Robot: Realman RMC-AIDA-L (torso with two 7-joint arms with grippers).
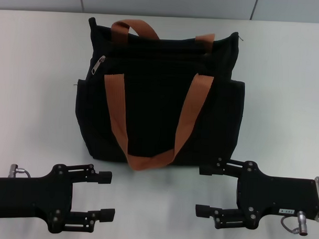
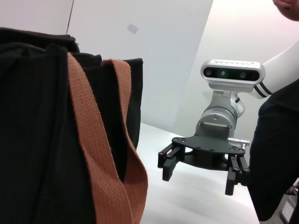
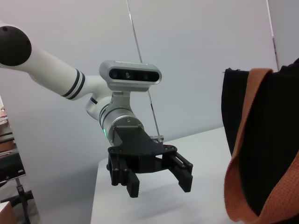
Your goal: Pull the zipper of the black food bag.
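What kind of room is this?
Probably a robot test lab: a boxy black fabric food bag sits alone on a plain white table, with two open black end effectors, left and right.

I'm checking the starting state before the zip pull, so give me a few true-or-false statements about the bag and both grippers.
1. The left gripper is open. True.
2. The right gripper is shut on the zipper. False: it is open, on the near side of the black food bag, apart from the pull tab.
3. The zipper sits near the bag's upper edge on the robot's left side. True.
4. The bag has blue handles. False: they are orange-brown.
5. Both grippers sit in front of the bag over the table. True.
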